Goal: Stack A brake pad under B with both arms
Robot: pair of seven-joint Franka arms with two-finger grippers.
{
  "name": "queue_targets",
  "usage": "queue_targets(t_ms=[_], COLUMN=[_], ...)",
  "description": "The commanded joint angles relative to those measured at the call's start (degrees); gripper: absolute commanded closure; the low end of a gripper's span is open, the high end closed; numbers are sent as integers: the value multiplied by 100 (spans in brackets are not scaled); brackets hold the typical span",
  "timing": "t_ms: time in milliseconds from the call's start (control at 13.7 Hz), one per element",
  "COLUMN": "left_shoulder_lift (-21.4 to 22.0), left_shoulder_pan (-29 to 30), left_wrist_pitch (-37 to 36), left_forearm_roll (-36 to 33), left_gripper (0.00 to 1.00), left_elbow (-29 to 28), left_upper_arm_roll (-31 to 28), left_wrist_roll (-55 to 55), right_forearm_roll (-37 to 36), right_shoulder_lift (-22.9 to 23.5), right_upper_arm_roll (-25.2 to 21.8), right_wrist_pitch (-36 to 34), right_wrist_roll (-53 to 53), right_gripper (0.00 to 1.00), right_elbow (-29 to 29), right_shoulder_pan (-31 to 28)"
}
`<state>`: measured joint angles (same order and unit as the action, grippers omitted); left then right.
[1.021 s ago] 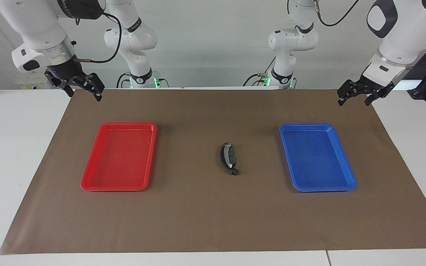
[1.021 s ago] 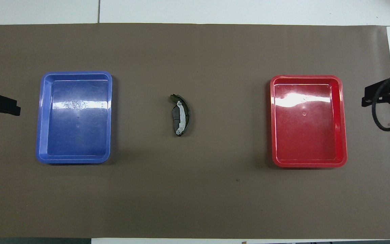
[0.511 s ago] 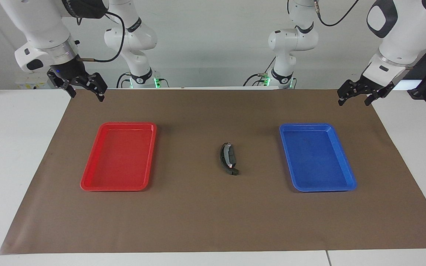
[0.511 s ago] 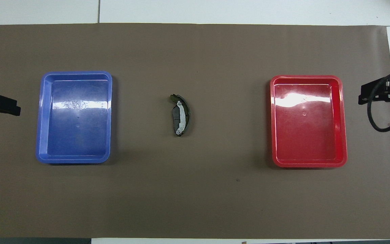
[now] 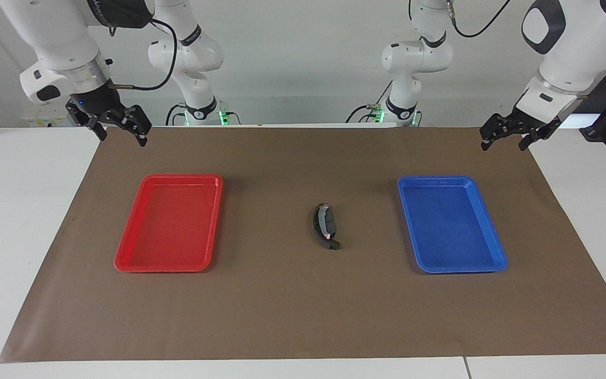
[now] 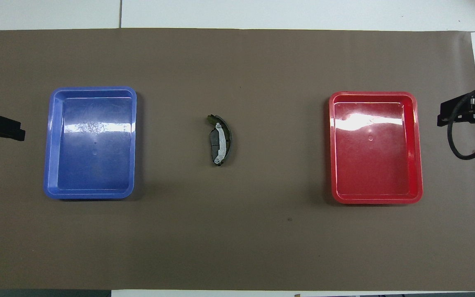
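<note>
The black crescent brake shoe B (image 6: pixel 228 139), with its silver metal strip, lies in the middle of the brown mat. It rests against and partly over the small dark grey brake pad A (image 6: pixel 212 145). The pair also shows in the facing view, shoe (image 5: pixel 315 222) and pad (image 5: pixel 331 227). My right gripper (image 5: pixel 120 134) hangs open and empty over the mat's edge beside the red tray, at the right arm's end. My left gripper (image 5: pixel 503 143) hangs open and empty over the matching edge beside the blue tray at the left arm's end.
A red tray (image 6: pixel 418 144) lies toward the right arm's end and a blue tray (image 6: pixel 52 144) toward the left arm's end, both empty. The brown mat (image 6: pixel 237 239) covers the white table. Two smaller white arms (image 5: pixel 198 58) stand at the robots' edge.
My right gripper has barely moved. The left gripper, the shoe and the pad have not moved.
</note>
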<state>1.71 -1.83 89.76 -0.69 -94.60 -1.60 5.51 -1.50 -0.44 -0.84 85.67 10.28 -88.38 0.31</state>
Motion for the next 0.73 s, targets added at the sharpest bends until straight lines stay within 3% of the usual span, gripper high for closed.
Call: queue_targets(t_ms=[0,657], left_shoulder_lift=[172,172], left_shoulder_pan=[51,51], left_wrist_pitch=[112,112], left_forearm_roll=[-1,-1], left_gripper=[0,0], left_elbow=[-190,-190], left_upper_arm_roll=[19,19], left_wrist_roll=[64,64], right_forearm_roll=[27,27], right_shoulder_lift=[-79,-79], right_upper_arm_roll=[31,31], right_wrist_pitch=[64,90], right_wrist_roll=[-70,-114], right_gripper=[0,0], right_elbow=[-109,-109], right_shoulder_pan=[-57,-49])
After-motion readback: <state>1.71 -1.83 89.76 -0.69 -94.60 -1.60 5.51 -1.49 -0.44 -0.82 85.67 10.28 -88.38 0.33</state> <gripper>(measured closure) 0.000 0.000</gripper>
